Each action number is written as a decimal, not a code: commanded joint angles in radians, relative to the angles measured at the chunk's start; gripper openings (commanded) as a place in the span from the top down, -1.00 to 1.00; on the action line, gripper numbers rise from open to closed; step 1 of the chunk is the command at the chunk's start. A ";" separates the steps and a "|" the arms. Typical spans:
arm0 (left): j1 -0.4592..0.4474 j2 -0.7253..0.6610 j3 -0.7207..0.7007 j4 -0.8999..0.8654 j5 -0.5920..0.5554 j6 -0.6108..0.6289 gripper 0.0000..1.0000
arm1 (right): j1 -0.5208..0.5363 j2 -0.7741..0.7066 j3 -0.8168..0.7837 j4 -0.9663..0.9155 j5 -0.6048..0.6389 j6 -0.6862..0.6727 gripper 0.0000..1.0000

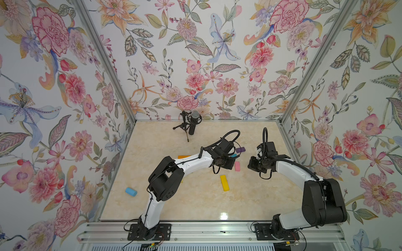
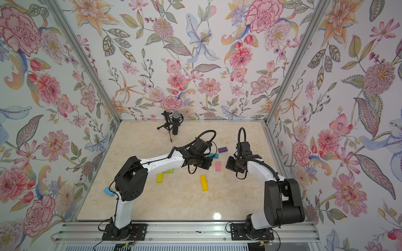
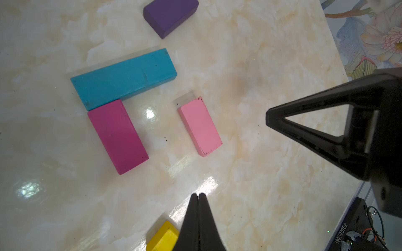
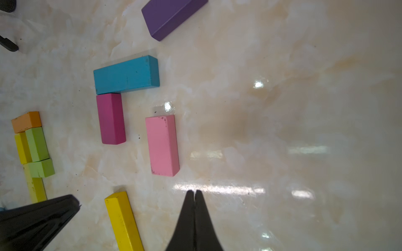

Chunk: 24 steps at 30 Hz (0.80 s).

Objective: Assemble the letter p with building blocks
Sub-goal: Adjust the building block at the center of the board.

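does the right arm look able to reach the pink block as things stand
Probably yes: the pink block lies apart from the magenta block, bare table around it, and the right gripper is near, though its jaws are shut.

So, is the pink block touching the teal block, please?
No, the pink block lies apart from the teal block, with bare tabletop showing between them.

A long yellow block [image 1: 224, 182] lies on the marble table [image 1: 195, 206], a pink block [image 1: 237, 166] near it.
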 commanded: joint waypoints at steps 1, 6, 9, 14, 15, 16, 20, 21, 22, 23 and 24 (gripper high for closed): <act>-0.013 0.036 0.020 -0.059 -0.011 0.027 1.00 | 0.002 0.037 -0.015 0.015 -0.014 -0.022 1.00; -0.014 0.058 0.032 -0.041 -0.017 0.012 1.00 | 0.003 0.082 -0.029 0.068 -0.045 -0.015 1.00; -0.015 0.098 0.083 -0.058 -0.016 0.017 1.00 | 0.003 0.120 -0.025 0.094 -0.069 -0.017 1.00; -0.023 0.154 0.160 -0.081 -0.007 0.018 1.00 | 0.005 0.180 -0.020 0.134 -0.113 -0.017 1.00; -0.024 0.164 0.171 -0.086 -0.010 0.017 1.00 | 0.005 0.185 -0.019 0.139 -0.115 -0.017 1.00; -0.024 0.172 0.184 -0.093 -0.015 0.016 1.00 | 0.005 0.189 -0.020 0.145 -0.116 -0.016 1.00; -0.026 0.214 0.235 -0.133 -0.033 0.017 1.00 | 0.004 0.208 -0.016 0.161 -0.126 -0.018 1.00; -0.026 0.228 0.254 -0.155 -0.049 0.018 1.00 | 0.005 0.216 -0.013 0.166 -0.129 -0.019 1.00; -0.028 0.237 0.265 -0.167 -0.057 0.020 1.00 | 0.005 0.223 -0.011 0.170 -0.134 -0.018 1.00; -0.029 0.242 0.267 -0.164 -0.050 0.022 1.00 | 0.004 0.230 -0.009 0.171 -0.136 -0.019 1.00; -0.029 0.243 0.269 -0.159 -0.043 0.020 1.00 | 0.005 0.233 -0.009 0.173 -0.139 -0.019 1.00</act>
